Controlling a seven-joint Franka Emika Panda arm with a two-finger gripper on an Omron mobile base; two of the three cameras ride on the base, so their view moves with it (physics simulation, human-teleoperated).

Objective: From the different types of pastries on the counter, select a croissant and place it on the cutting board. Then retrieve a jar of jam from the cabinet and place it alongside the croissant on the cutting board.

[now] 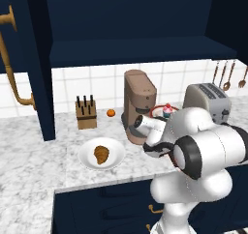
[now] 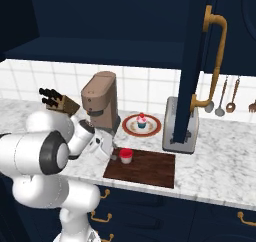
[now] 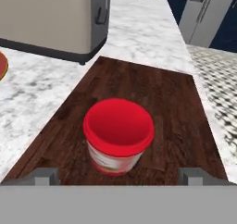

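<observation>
Pincer: jaws spread wide, empty.
Jam jar: upright on cutting board, just ahead, between the tips.
Handling: likely rigid, smooth, light; grip low across the body.
Croissant: on white plate, not boarded.

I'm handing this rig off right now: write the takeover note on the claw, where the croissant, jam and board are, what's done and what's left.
Claw: open, holding nothing, fingers either side of the jam jar, just short of it.
Jam jar: standing upright on the cutting board, near its left end.
Croissant: on the white plate on the counter, left of the coffee machine.
Cupcake: on the red-rimmed plate.
Done: jam on the board.
Left: move the croissant onto the board beside the jar.
</observation>
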